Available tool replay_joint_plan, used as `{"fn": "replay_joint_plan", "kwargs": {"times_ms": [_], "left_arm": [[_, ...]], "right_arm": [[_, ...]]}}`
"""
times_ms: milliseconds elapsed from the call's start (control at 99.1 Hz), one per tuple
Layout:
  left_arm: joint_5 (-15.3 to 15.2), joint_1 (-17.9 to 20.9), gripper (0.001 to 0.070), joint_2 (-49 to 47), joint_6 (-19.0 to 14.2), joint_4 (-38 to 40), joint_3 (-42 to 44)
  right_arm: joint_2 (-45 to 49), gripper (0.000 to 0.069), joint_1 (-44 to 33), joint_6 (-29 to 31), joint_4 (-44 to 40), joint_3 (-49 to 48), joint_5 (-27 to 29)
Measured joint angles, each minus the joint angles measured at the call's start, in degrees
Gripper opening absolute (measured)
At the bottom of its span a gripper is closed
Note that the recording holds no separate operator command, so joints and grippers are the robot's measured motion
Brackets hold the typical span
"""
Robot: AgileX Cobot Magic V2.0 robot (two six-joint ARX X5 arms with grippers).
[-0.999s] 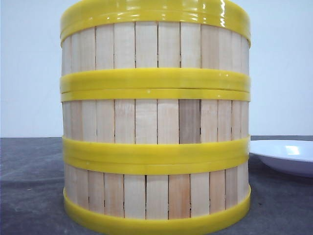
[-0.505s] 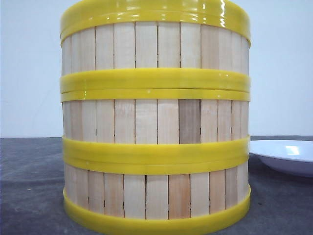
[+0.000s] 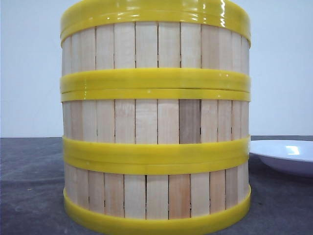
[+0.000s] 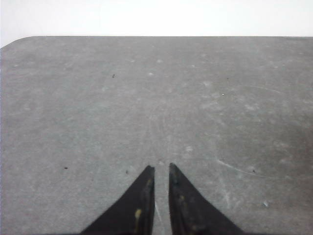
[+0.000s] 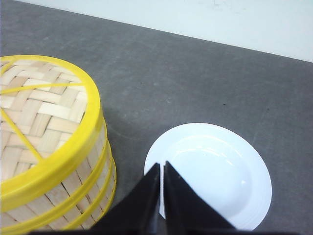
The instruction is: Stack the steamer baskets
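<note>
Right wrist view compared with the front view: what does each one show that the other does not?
Only the right wrist view shows the right end effector, its fingers nearly together, above the plate, and the woven top of the stack. Only the front view shows all three steamer baskets as stacked tiers down to the table. Both show the stack and the white plate beside it.

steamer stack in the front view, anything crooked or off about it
Nothing stands out. The steamer baskets sit squarely stacked with rims lined up, the woven lid seated on top. One slat is darker, just wood colour.
</note>
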Motion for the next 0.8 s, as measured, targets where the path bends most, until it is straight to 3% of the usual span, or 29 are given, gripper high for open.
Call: {"fn": "replay_joint_plan", "kwargs": {"times_ms": [585,797], "left_arm": [[0.0,0.0,0.0025,0.0,0.0,0.0,0.0],[0.0,0.0,0.0025,0.0,0.0,0.02,0.0]], "right_arm": [[0.0,0.0004,0.0,-0.11,0.0,0.0,0.13],[0.0,0.0004,-2.69,-1.53,1.84,0.0,4.2]]}}
